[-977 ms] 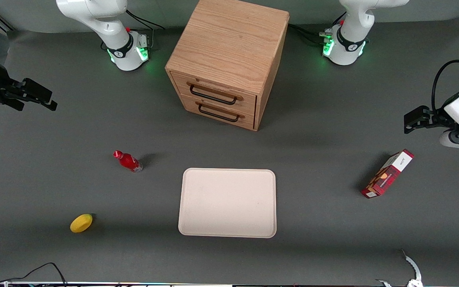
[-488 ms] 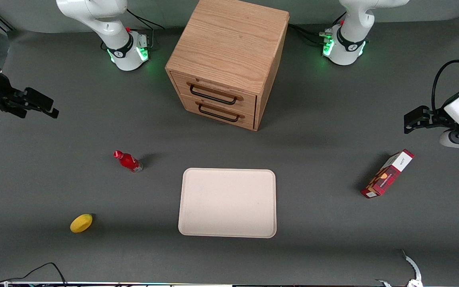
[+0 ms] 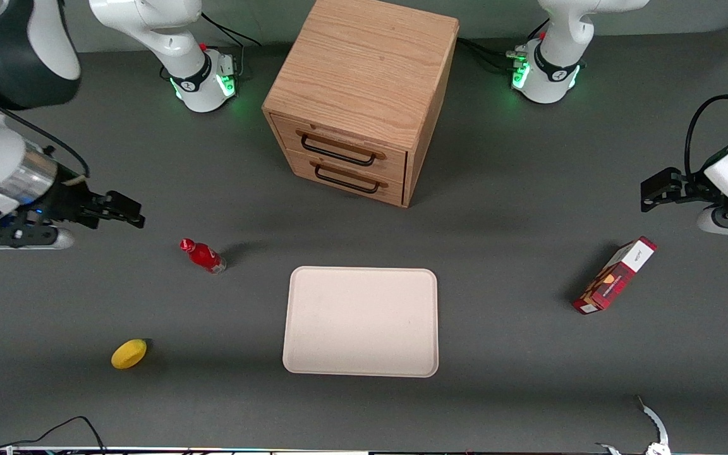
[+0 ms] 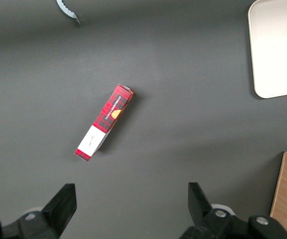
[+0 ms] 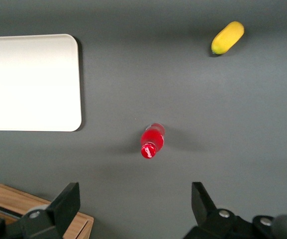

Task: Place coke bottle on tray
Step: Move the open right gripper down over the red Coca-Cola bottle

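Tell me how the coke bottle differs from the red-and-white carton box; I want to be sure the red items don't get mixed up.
The coke bottle is small, rounded and all red with a cap; the carton box is bigger, rectangular, red plaid with a white end. The bottle stands toward the working arm's end of the table, near the open claw; the box lies toward the parked arm's end. Both rest on the table, off the tray.

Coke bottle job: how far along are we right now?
Early approach; nothing is placed. The coke bottle stands on the table beside the tray, apart from it, and the tray holds nothing. The claw is open and holds nothing, above the table toward the working arm's end, short of the bottle. Left: reach the bottle, grip it, carry it over and set it on the tray.
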`<state>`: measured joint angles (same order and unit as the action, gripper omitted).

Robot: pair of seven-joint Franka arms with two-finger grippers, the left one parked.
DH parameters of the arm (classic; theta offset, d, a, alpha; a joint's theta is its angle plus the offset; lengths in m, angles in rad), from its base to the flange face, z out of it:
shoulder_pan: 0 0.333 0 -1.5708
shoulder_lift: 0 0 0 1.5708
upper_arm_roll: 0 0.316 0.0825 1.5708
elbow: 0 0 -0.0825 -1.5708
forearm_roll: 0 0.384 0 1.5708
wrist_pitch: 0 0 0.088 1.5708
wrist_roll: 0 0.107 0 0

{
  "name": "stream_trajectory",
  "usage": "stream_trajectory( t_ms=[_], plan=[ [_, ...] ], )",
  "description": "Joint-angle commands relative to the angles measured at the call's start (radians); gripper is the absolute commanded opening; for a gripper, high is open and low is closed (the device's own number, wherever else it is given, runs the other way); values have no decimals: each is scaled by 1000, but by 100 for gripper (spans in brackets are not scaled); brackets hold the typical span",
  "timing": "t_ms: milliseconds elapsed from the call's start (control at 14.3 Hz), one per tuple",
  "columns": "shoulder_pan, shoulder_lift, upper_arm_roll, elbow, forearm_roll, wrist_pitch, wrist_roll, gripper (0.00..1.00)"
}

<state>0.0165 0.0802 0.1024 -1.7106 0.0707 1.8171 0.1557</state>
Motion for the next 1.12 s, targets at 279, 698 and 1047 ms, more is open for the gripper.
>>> stream_trajectory(
  t_ms=[279,698,1047],
  plan=[
    [-4,-33,29,-291,-57,296,-13,97],
    [-4,-8,34,-408,-92,444,-18,95],
    [-3,32,36,-434,-104,527,-16,95]
  ],
)
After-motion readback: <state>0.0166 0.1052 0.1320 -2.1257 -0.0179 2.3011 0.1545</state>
